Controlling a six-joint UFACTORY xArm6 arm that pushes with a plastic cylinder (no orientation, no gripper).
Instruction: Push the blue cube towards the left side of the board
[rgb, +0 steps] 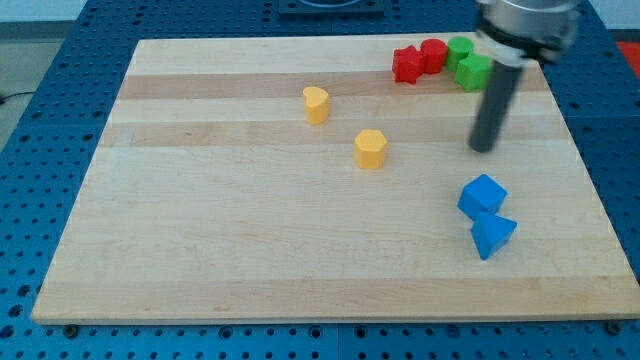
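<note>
The blue cube (482, 195) lies on the wooden board (250, 250) at the view's lower right. A second blue block (492, 236), wedge-like, touches it just below. My tip (483, 149) is down on the board a short way above the blue cube, apart from it. The dark rod rises from the tip towards the view's top right.
Two yellow blocks lie near the board's middle: one (316, 104) higher, one (370, 148) lower right. Two red blocks (407, 64) (433, 54) and two green blocks (459, 49) (474, 71) cluster at the top right, beside the rod.
</note>
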